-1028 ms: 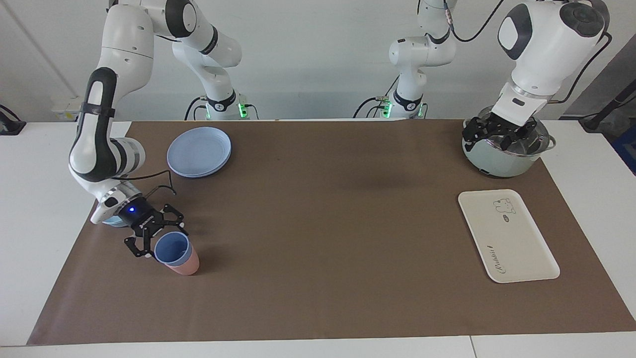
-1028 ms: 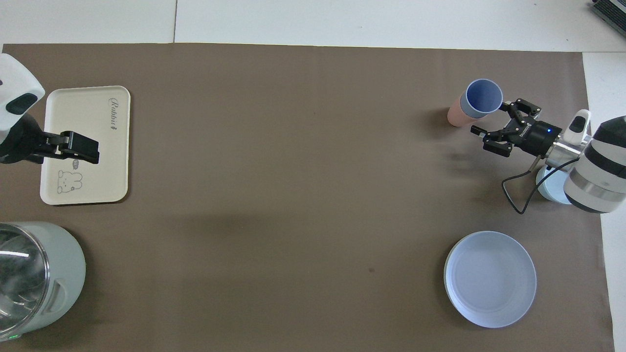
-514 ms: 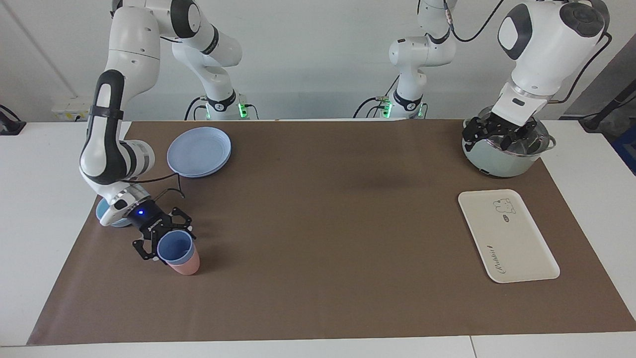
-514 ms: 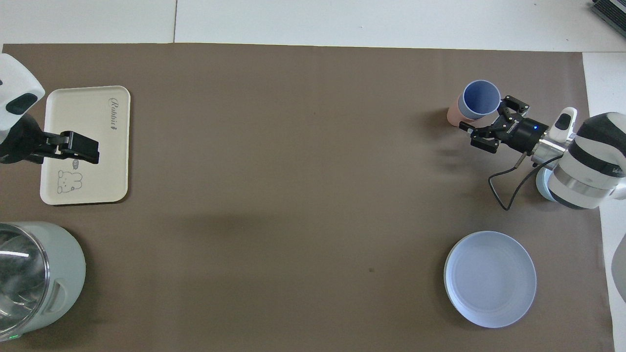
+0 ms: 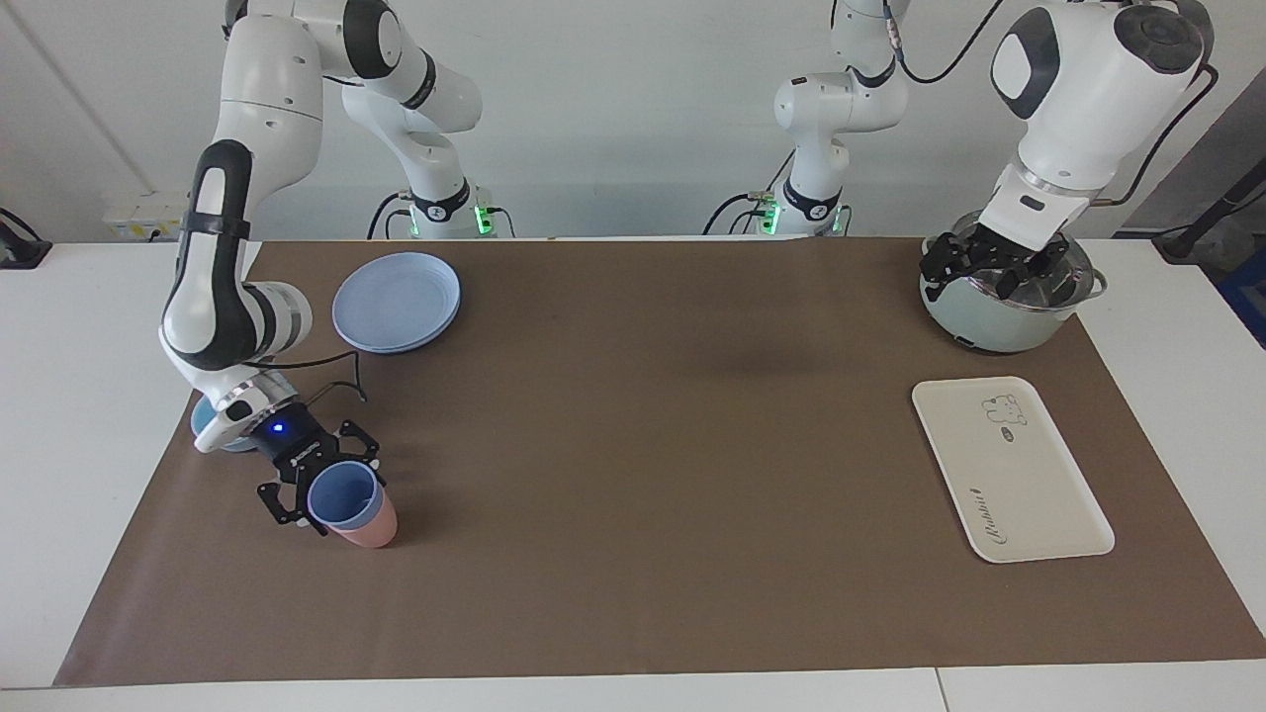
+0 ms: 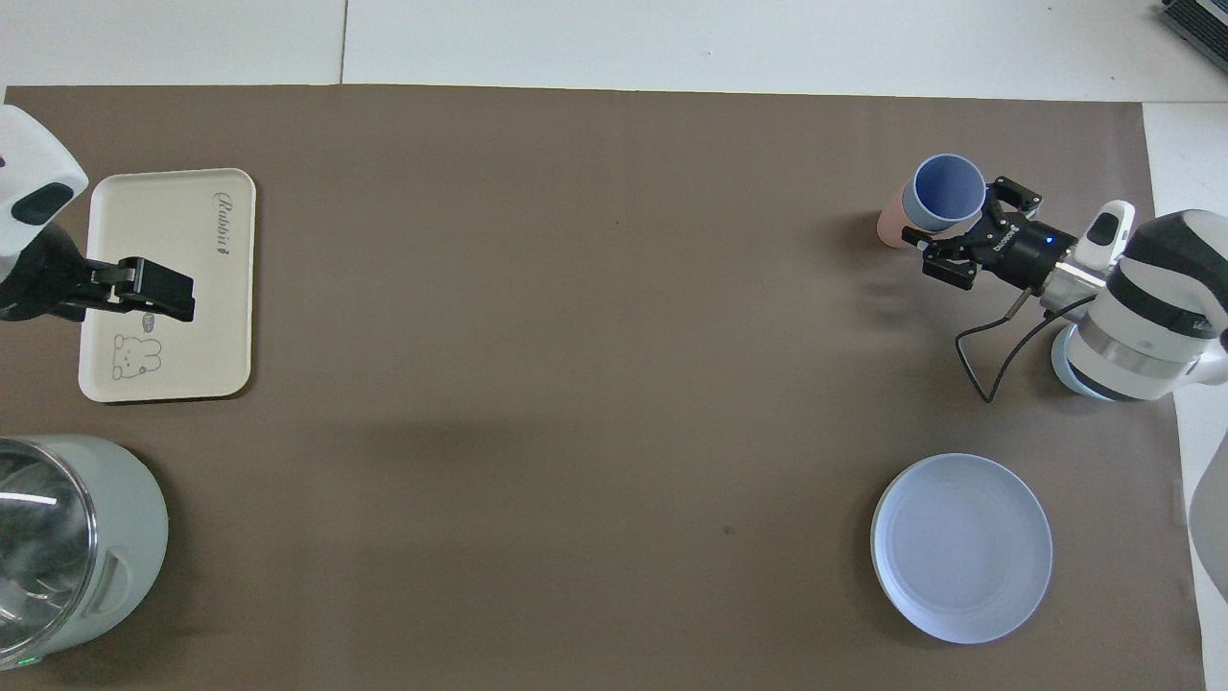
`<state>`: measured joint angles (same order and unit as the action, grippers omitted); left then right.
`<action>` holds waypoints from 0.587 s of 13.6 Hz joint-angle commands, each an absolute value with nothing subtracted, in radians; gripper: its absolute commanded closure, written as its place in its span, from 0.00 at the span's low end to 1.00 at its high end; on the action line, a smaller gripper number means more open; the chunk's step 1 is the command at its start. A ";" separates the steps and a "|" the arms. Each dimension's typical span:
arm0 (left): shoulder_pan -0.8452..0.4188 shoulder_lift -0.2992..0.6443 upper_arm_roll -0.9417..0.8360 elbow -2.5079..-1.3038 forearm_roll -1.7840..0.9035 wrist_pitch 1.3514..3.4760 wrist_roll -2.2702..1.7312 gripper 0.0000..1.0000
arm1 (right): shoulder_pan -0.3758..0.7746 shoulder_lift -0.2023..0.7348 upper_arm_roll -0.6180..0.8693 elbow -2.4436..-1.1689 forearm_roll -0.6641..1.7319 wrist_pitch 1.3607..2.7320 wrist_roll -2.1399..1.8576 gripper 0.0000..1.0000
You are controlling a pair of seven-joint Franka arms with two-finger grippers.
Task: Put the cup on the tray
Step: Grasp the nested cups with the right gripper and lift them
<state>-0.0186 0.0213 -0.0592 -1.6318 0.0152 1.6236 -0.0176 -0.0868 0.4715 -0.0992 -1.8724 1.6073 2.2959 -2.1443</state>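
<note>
Here the tray [image 5: 1011, 469] lies at the left arm's end of the bench, well apart from the upright cup [image 5: 344, 498], nested in a pink tumbler [image 5: 368, 528]. Right gripper [image 5: 318, 487], fingers released, brackets its rim; left gripper [image 5: 979, 265] waits, released.

Right hand [image 5: 315, 487]: moved in on the blue cup [image 5: 344, 495] at the lower left of the facing frame, from just beside its rim until its open fingers straddled the cup.
Right arm: swung its forearm more upright, elbow shifting toward frame centre.
Light-blue bowl [image 5: 208, 423]: became partly uncovered beneath the wrist.
</note>
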 commanded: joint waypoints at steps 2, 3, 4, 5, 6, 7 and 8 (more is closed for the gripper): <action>-0.014 -0.015 -0.057 -1.674 0.005 1.632 -0.002 0.00 | -0.089 0.494 -0.095 -1.851 1.651 2.310 -2.177 0.00; -0.014 -0.015 -0.057 -1.674 0.005 1.634 -0.005 0.00 | -0.089 0.494 -0.095 -1.852 1.652 2.310 -2.177 0.00; -0.021 -0.015 -0.057 -1.672 0.005 1.637 -0.003 0.00 | -0.087 0.494 -0.094 -1.852 1.652 2.310 -2.177 0.00; -0.028 -0.015 -0.058 -1.674 0.005 1.631 -0.003 0.00 | -0.087 0.494 -0.094 -1.852 1.652 2.312 -2.177 0.02; -0.029 -0.015 -0.060 -1.675 0.005 1.631 -0.005 0.00 | -0.087 0.494 -0.094 -1.850 1.652 2.312 -2.178 0.09; -0.029 -0.015 -0.063 -1.674 0.005 1.632 -0.005 0.00 | -0.087 0.494 -0.094 -1.850 1.652 2.313 -2.180 0.29; -0.029 -0.015 -0.063 -1.674 0.005 1.634 -0.003 0.00 | -0.086 0.494 -0.094 -1.850 1.646 2.312 -2.181 0.77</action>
<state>-0.0215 0.0212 -0.0695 -1.6319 0.0152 1.6236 -0.0173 -0.0851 0.4798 -0.0995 -1.8653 1.6141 2.2976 -2.1443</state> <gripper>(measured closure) 0.000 0.167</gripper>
